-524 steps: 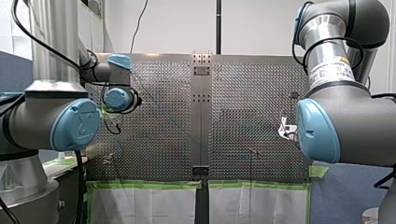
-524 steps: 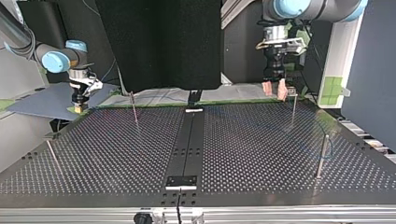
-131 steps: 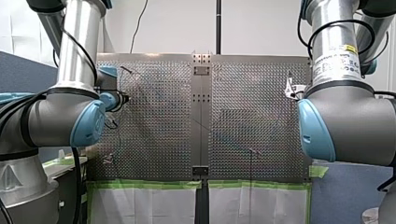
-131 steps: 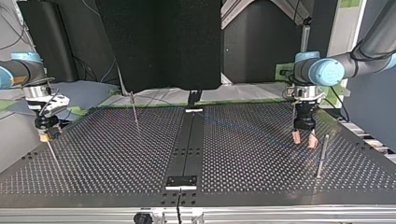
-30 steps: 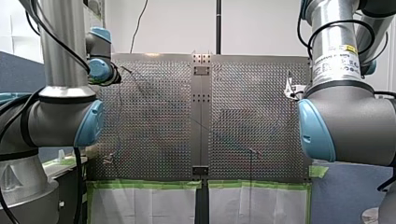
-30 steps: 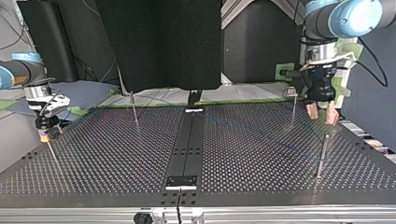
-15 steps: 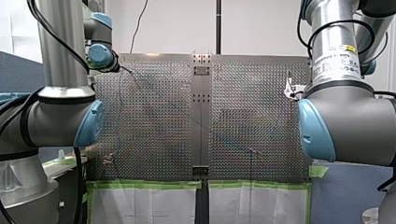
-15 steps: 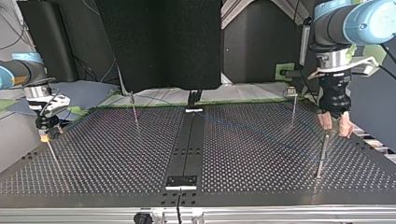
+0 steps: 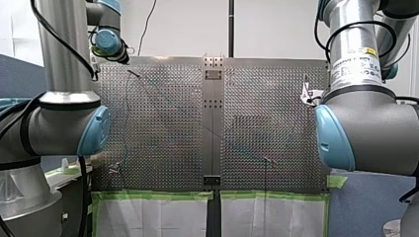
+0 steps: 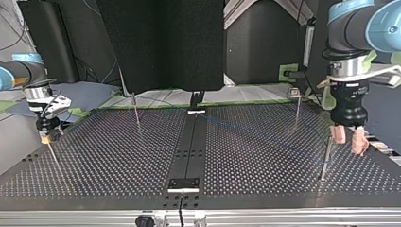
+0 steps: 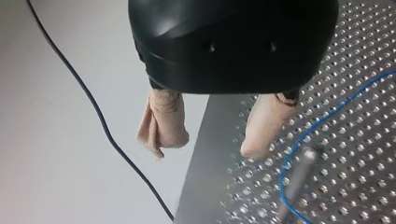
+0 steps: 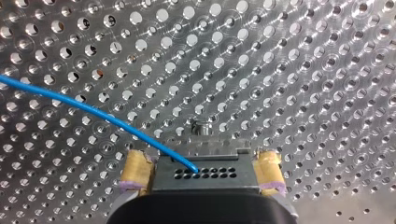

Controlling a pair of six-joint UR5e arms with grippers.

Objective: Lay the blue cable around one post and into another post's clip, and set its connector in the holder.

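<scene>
The thin blue cable (image 11: 336, 109) curls around a metal post (image 11: 295, 181) just beside my left gripper (image 11: 210, 142), which hangs open with nothing between its beige pads (image 11: 163, 123). In the top view my left gripper (image 10: 350, 138) hovers at the right, beside that post (image 10: 326, 158). My right gripper (image 12: 202, 172) is shut on the black connector (image 12: 203, 176), a yellow pad (image 12: 135, 170) on each side. The cable (image 12: 93, 110) enters the connector's face. At the top view's left, my right gripper (image 10: 46, 136) sits atop a thin post (image 10: 53, 158).
Two more posts stand at the far side of the perforated table (image 10: 118, 156): one at left (image 10: 136, 111) and one at right (image 10: 297, 111) with a small clip on top. A dark centre strip (image 10: 188, 151) splits the table. A black cable (image 11: 93, 109) lies off the table's edge.
My left gripper has moved toward the top view's right and nearer that camera, staying open. My right gripper has moved toward the top view's left and nearer that camera.
</scene>
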